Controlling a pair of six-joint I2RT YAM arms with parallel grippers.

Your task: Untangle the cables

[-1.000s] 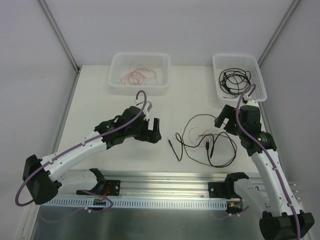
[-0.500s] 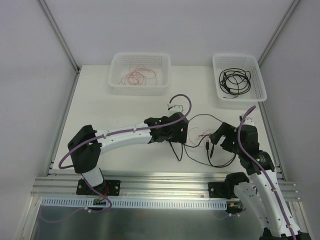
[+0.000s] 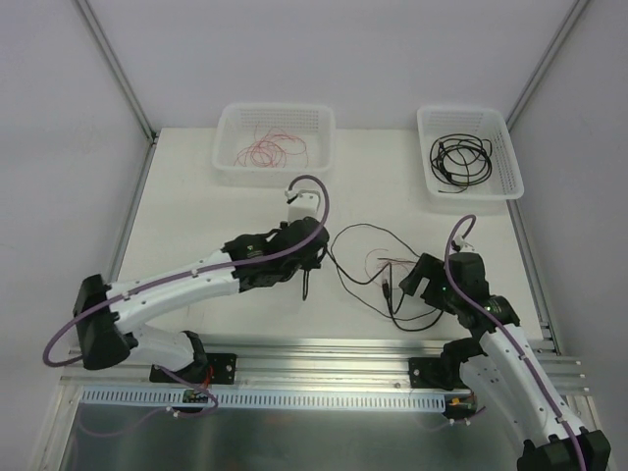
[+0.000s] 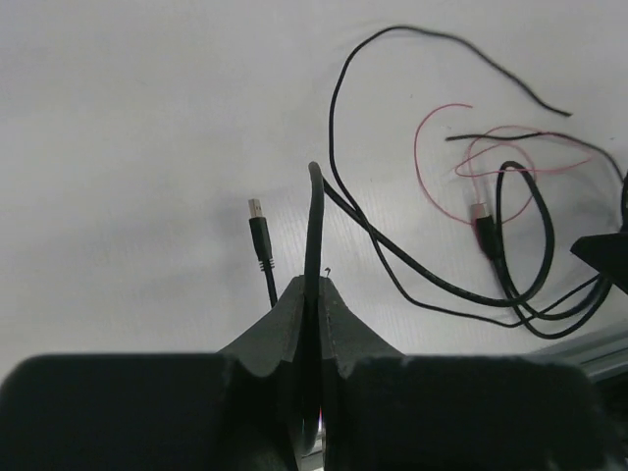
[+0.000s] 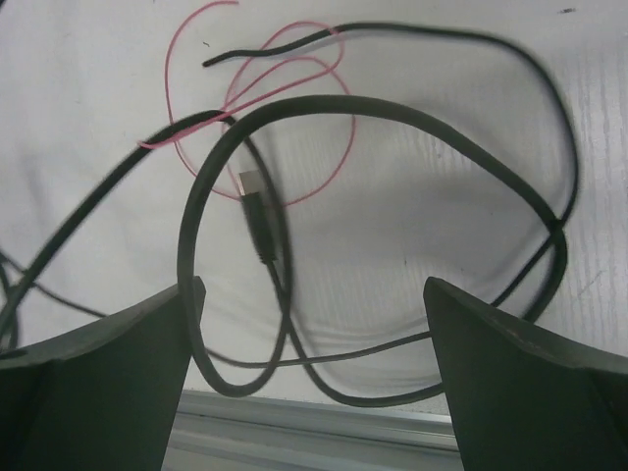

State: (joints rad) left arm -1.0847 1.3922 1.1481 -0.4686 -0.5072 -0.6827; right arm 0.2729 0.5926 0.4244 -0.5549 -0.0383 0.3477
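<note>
Your left gripper (image 4: 316, 292) is clamped on a thin black rubber-sheathed cable (image 4: 315, 211), a small silver-tipped USB plug (image 4: 256, 214) showing just beside its fingers (image 4: 285, 324). Your right gripper (image 5: 312, 329) has its jaws wide apart with nothing in them, low over the loose tangle of black cable loops (image 5: 185, 235) and fine red-pink wire (image 5: 169, 69) that lies on the white table (image 3: 196, 196) between the two arms, toward the near edge.

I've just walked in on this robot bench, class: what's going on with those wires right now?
The left gripper is shut on a thin black cable, pinching one stretch of it. The right gripper hangs open above the white table, where a fine red-pink wire lies looped among more black cable. The two are not yet separated.
</note>
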